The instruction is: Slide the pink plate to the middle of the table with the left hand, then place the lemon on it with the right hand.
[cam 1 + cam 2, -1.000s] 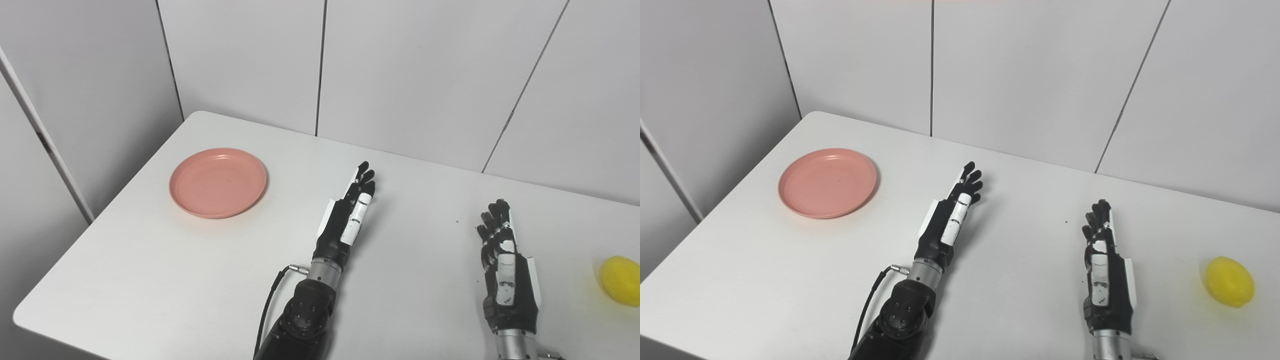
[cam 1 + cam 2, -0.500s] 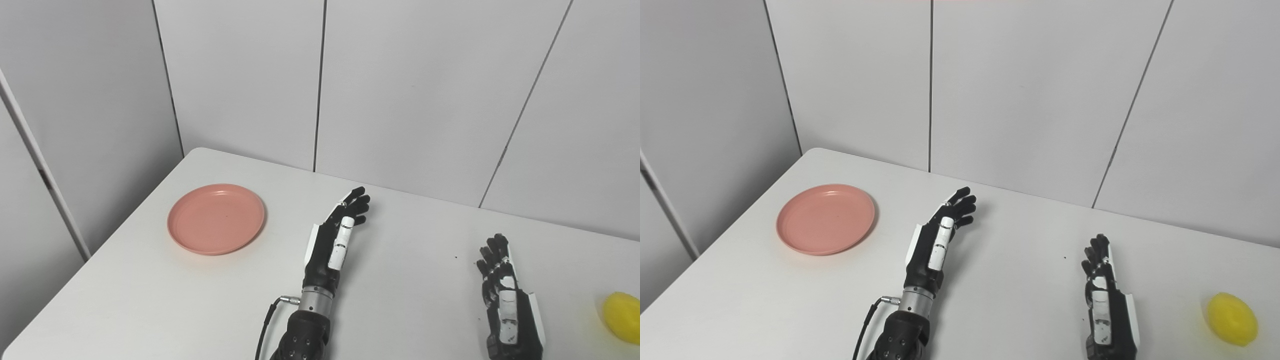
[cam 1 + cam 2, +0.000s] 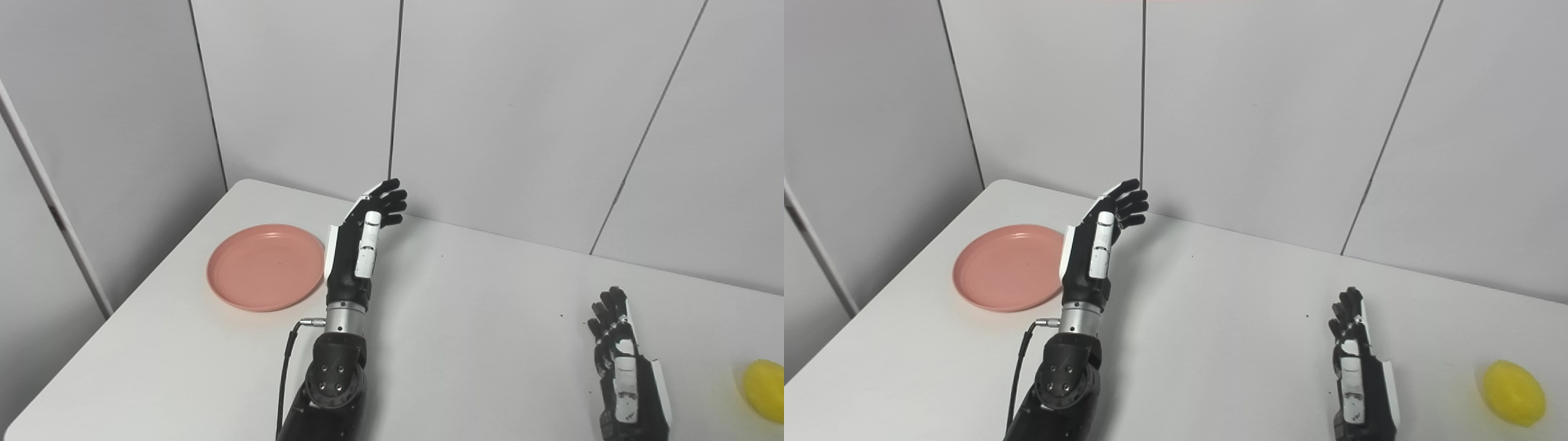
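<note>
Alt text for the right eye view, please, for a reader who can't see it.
The left robot hand is raised, open and empty, beside the right edge of an empty pink plate on the left of a white table. The right robot hand rests open near the front edge, with a yellow lemon further right.

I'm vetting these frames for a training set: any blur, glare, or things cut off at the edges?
Left eye view: sharp, even soft light, no glare; the lemon is cut by the right edge. Right eye view: equally sharp; the lemon is whole; the left hand hides part of the pink plate's rim; shadows on the table are faint.
</note>
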